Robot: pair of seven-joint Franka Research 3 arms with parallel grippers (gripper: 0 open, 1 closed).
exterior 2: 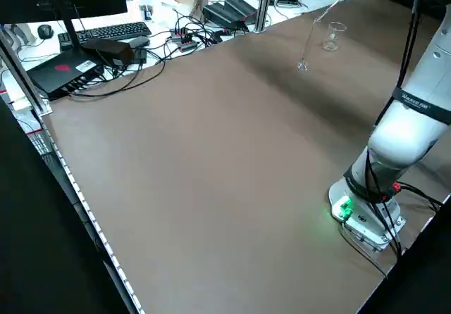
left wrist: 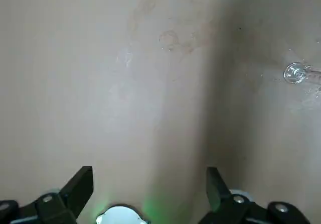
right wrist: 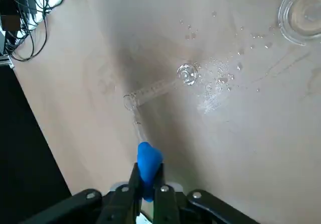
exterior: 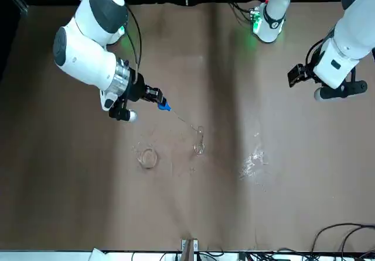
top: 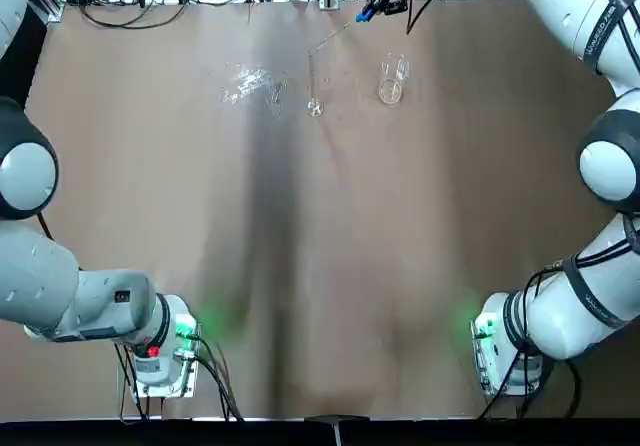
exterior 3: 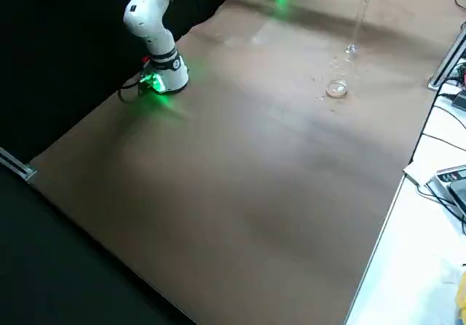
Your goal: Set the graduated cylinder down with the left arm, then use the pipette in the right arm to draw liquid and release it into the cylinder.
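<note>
Overhead, the pipette [right wrist: 148, 166] is gripped by its blue bulb in the closed right gripper [right wrist: 147, 185], its tip just at the graduated cylinder [right wrist: 159, 87] mouth. Droplets wet the brown table [top: 330, 266] beyond. The left gripper [left wrist: 149, 184] is held wide open, empty.
</note>
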